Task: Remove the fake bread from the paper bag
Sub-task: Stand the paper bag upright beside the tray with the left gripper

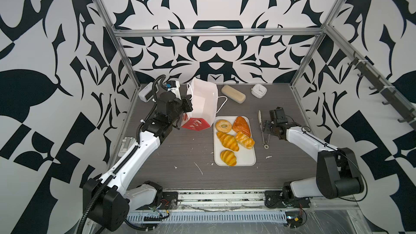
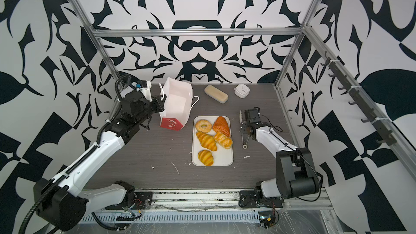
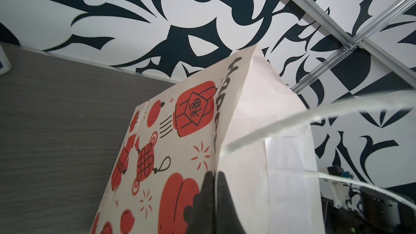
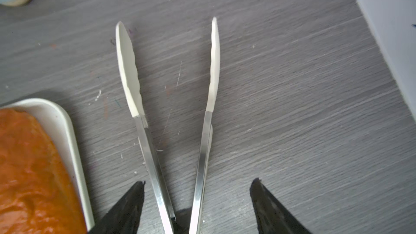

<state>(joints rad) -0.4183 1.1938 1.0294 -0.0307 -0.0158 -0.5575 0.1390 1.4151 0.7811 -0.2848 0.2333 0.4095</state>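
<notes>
Five pieces of bread lie on one white tray [image 1: 247, 158] just right of centre in both top views. They are one bagel [image 1: 223, 126], one dark puff [image 1: 241, 126], one twist [image 1: 245, 140] and two croissants [image 1: 227, 141] [image 1: 228, 158]. The bagel and puff sit at the tray's upper end, the lone croissant at its lower end.

One bag [image 1: 203, 104] stands up and left of the tray, apart from it. Its mouth is open and its white inside shows, with two cord handles at the rim. The left gripper [image 1: 188, 106] is clenched on the bag's left rim. In the left wrist view its two dark fingers [image 3: 208, 199] pinch the paper edge of the bag [image 3: 180, 131].

The right gripper [image 4: 198, 180] is released, its two fingers spread wide. One pair of tongs [image 4: 202, 154] lies on the table between them, touching neither. In a top view the tongs [image 2: 244, 142] lie just right of the tray.

One beige block [image 1: 233, 94] and one small white box [image 1: 259, 90] sit along the table's upper edge
</notes>
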